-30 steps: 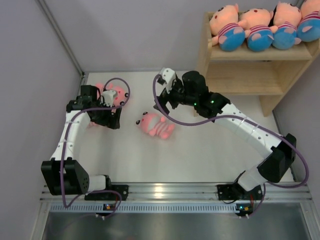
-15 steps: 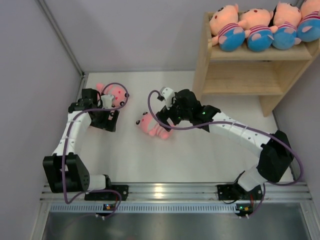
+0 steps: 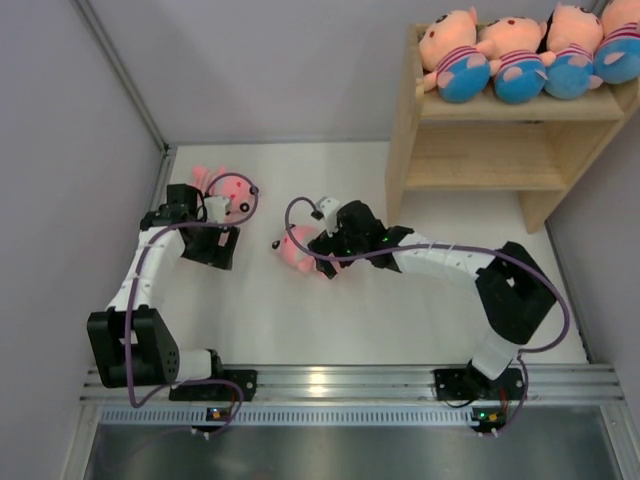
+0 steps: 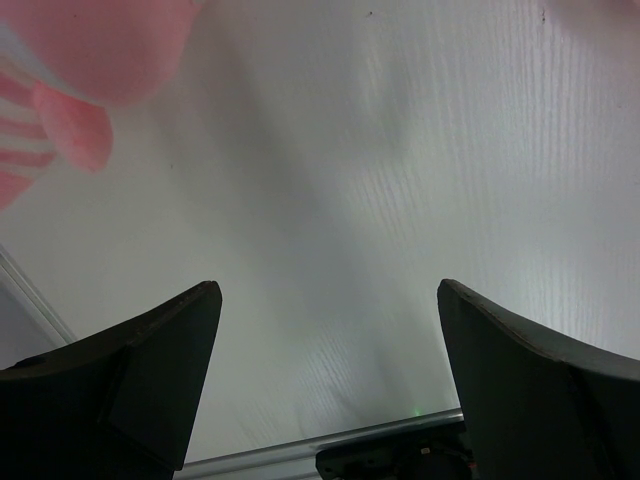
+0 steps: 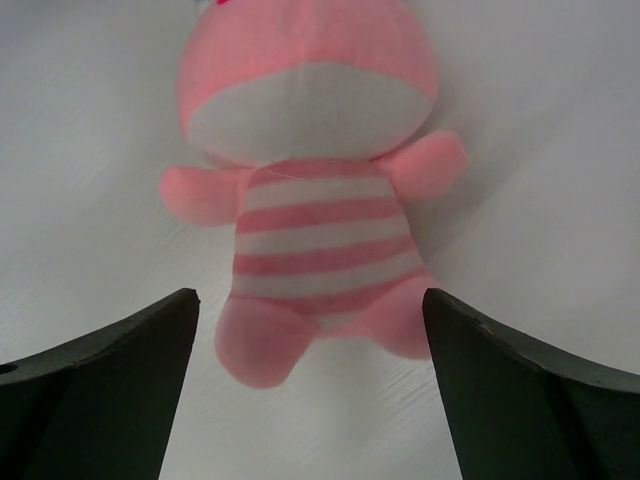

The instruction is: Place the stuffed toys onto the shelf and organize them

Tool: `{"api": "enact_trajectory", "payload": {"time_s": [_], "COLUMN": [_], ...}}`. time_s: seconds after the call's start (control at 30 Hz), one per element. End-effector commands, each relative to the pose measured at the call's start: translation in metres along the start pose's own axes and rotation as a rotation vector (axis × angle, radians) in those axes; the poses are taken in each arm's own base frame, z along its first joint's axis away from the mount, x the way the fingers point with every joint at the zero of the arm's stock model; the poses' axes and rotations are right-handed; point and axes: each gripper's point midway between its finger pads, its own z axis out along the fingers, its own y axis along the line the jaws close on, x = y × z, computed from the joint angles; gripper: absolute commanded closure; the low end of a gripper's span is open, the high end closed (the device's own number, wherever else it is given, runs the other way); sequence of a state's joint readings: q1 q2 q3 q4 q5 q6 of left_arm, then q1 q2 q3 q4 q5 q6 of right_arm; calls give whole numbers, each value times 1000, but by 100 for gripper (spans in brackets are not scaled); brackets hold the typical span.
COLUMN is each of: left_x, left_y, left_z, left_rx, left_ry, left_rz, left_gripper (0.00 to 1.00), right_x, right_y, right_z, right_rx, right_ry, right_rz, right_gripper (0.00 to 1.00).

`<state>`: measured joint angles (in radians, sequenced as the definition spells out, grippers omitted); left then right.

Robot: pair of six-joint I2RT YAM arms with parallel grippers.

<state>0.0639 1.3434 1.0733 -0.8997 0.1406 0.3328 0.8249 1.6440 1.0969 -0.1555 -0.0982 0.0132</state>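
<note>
Several peach-faced stuffed toys [image 3: 520,50] lie in a row on top of the wooden shelf [image 3: 480,150] at the far right. An all-pink striped toy [image 3: 298,248] lies on the white table; in the right wrist view this toy [image 5: 315,210] lies on its back just ahead of my open right gripper [image 5: 310,330], its legs level with the fingertips. My right gripper [image 3: 322,250] hangs right over it. Another pink toy [image 3: 225,188] lies at the far left, partly under a cable. My left gripper [image 3: 215,245] is open and empty beside it; that toy's edge [image 4: 70,80] shows at the upper left.
A grey wall panel with a metal post [image 3: 120,80] runs along the left. The shelf's lower tier [image 3: 480,172] holds nothing. A metal rail [image 3: 330,380] runs along the table's near edge by the arm bases.
My right arm has swung down from near the shelf to over the middle pink toy. My left gripper has drifted slightly nearer and stays open.
</note>
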Motion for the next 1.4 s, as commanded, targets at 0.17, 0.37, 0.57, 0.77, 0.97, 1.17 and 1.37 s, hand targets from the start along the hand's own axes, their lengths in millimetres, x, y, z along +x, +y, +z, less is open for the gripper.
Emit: {"api": "enact_trajectory", "payload": {"time_s": [0.17,0.37,0.57,0.77,0.97,1.17,1.37], "left_x": [-7,-9,-13,-19,-23,-25,-22], "left_y": [3,4,3,4,4,3,4], "left_z": [-9,-9,-11,-17,-20,-21,-19], "left_rx": [-23,-24,-17,-26,-22,-20,-20], "left_ry": [-64,-66,-79,-100,-117,-122,-114], "left_rz": [11,13,16,29,39,43,47], "left_gripper": [5,5,5,5,5,5,5], "right_x": [7,4,-22,-21,1,5,13], "right_y": [-4,1,-4,-11,-38,-71,-106], "right_z": [54,17,-61,-126,-189,-227,-267], "right_rx": [43,42,104,156,329,508,683], "right_ry": [29,1,-2,178,373,391,430], "right_rz": [25,63,40,-51,-84,-97,-53], "right_gripper": [18,86,100,100,100,100,100]}}
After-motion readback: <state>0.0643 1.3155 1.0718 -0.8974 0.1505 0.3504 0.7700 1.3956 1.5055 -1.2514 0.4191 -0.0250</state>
